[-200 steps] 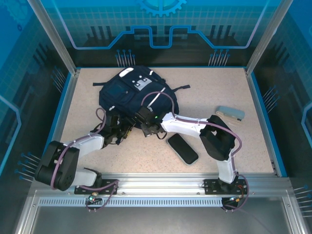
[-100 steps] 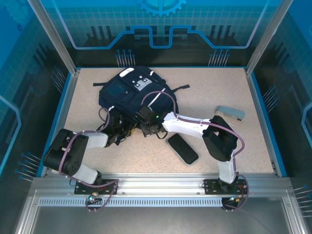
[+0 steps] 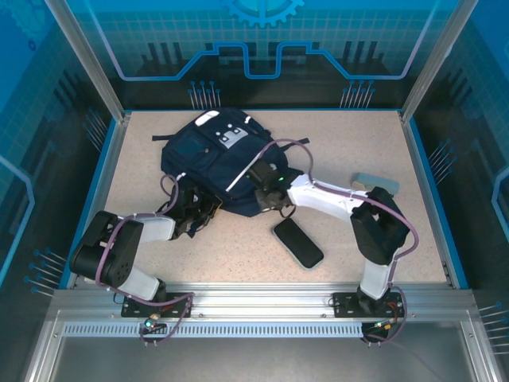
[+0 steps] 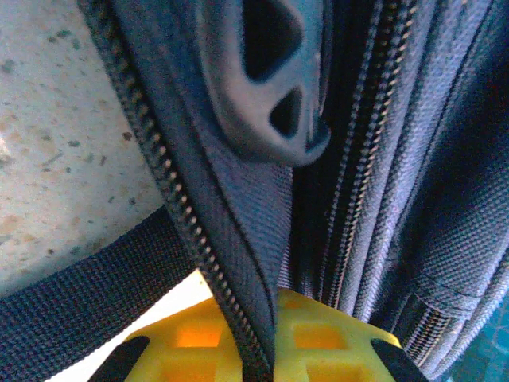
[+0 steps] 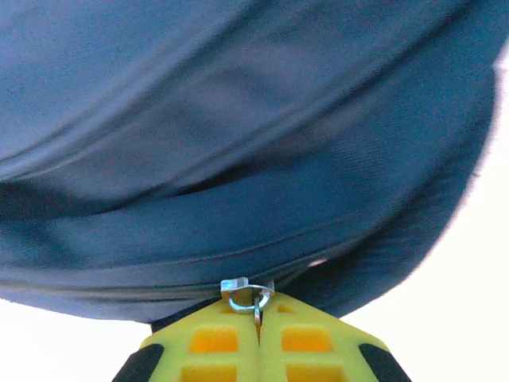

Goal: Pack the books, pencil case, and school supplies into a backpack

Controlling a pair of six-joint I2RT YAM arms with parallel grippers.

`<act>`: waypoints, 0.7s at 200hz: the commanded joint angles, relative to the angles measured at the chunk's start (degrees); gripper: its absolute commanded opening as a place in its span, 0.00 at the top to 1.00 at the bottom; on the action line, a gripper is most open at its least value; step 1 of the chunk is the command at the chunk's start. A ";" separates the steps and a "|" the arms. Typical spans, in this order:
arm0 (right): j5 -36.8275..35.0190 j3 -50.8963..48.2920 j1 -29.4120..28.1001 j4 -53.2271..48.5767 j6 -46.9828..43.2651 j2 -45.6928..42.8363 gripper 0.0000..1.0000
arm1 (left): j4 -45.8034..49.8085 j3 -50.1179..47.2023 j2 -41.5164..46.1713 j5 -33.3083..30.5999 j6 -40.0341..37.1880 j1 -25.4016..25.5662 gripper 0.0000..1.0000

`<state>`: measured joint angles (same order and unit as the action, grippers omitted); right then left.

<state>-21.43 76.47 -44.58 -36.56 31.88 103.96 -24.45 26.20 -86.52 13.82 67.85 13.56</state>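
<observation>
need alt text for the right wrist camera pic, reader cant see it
The right tool, its yellow fingers at bottom centre, is shut on a small silver metal zipper pull on the seam of a large navy-blue fabric backpack. Blurred folds of the fabric rise above it, with pale table at the lower corners.

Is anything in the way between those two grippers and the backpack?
Nothing visible does. The left gripper is clamped on the backpack's zipper edge, and the right gripper pinches its metal zipper pull.
</observation>
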 commanded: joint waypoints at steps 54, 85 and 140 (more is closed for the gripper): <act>5.99 -0.59 2.24 -1.60 -6.60 -2.51 1.00 | 8.85 5.52 -0.39 0.23 -9.08 -3.60 0.91; 18.69 -2.22 -0.39 3.95 -8.16 -3.15 1.00 | 14.46 10.35 -1.59 -0.19 -14.26 -5.78 0.89; 31.40 1.31 -6.61 13.67 -3.25 3.47 1.00 | 19.19 13.89 -0.42 -1.90 -17.36 -11.27 0.74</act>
<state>-0.14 74.48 -47.11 -27.35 26.65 103.83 -5.74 37.23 -88.36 13.56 53.89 4.43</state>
